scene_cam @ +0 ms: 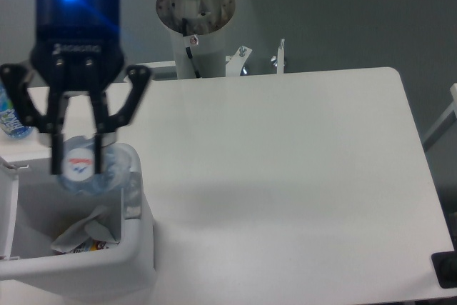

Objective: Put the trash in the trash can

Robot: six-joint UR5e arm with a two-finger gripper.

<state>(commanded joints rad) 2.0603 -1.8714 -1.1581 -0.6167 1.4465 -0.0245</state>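
Observation:
My gripper (79,166) hangs over the far rim of the trash can (136,255), a boxy white bin at the table's front left with a grey latch panel (133,194) on its rim. Its two fingers are closed on a crushed clear plastic bottle (96,173) with a red and blue mark on its white cap, held just above the bin's opening. The crinkled white packet (84,235) lies inside the bin.
An intact blue-labelled water bottle (8,116) stands at the far left edge, behind the bin. The arm's base post (196,23) stands at the table's back edge. The white table (285,176) stretches to the right.

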